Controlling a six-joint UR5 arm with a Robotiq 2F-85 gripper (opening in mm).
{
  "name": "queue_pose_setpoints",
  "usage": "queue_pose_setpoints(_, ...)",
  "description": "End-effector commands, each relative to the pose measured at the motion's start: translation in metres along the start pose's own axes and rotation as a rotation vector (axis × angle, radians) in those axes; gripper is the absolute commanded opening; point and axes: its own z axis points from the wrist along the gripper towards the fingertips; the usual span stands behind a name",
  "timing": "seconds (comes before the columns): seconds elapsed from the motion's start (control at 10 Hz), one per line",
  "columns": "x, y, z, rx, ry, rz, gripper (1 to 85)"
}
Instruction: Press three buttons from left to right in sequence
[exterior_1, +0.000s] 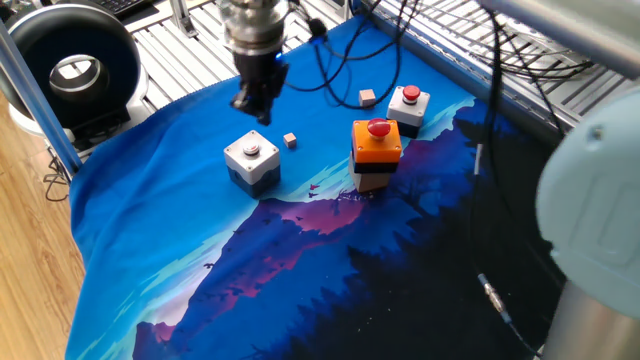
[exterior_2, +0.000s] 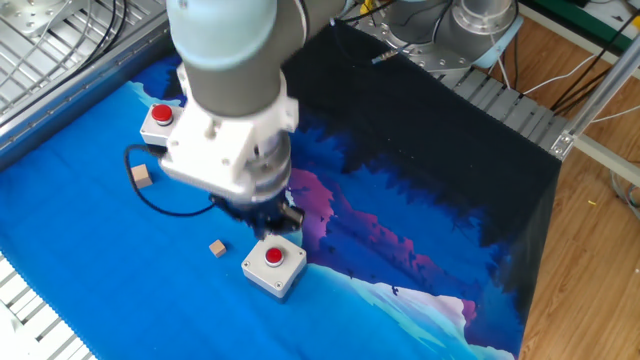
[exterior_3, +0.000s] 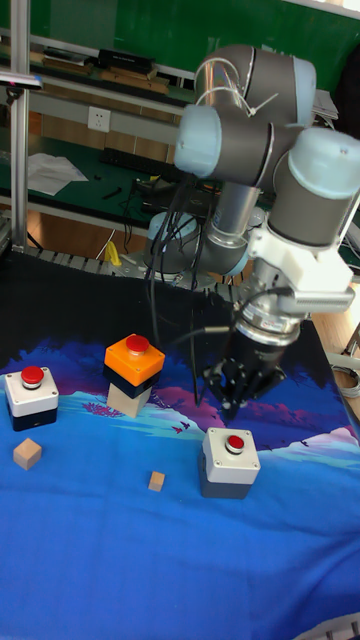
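- Your gripper (exterior_3: 232, 392) hangs above the blue cloth (exterior_1: 150, 240), just behind and over the white-grey button box (exterior_3: 230, 462); a clear gap of air shows between its tip and the box's top in the tall fixed view.
- You cannot tell from any view whether the fingers are parted or closed: the tip reads as one dark tapered shape (in the other fixed view the arm's bulk hides most of it).
- The white-grey button box (exterior_1: 251, 160) sits on the light blue part of the cloth, with its small round button facing up (the button looks red in the other fixed view (exterior_2: 273, 256) and pale in the one fixed view).
- The orange-topped box (exterior_1: 376, 152) stands taller than the others, near the middle of the cloth, its red mushroom button up.
- The small white box (exterior_1: 408, 104) with a red button lies beyond the orange one, toward the cloth's far edge.
- Two tan wooden cubes rest on the cloth: one (exterior_1: 290, 140) between the white-grey box and the orange-topped box, the other (exterior_1: 367, 97) just beside the small white box.
- A black cable (exterior_2: 165, 205) loops from the arm down across the cloth.
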Motion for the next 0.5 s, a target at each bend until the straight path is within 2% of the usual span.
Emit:
queue_pose_setpoints(0.0, 0.0085, -0.0102, 0.0032, 0.057, 0.050, 0.009, 1.0)
queue_pose_setpoints(0.1, 0.0158, -0.0163, 0.0023, 0.079, 0.079, -0.019, 1.0)
queue_pose_setpoints(0.3, 0.0152, -0.0095, 0.0028, 0.050, 0.078, -0.088, 1.0)
queue_pose_setpoints(0.4, 0.0180, -0.0186, 0.0019, 0.084, 0.091, -0.109, 1.0)
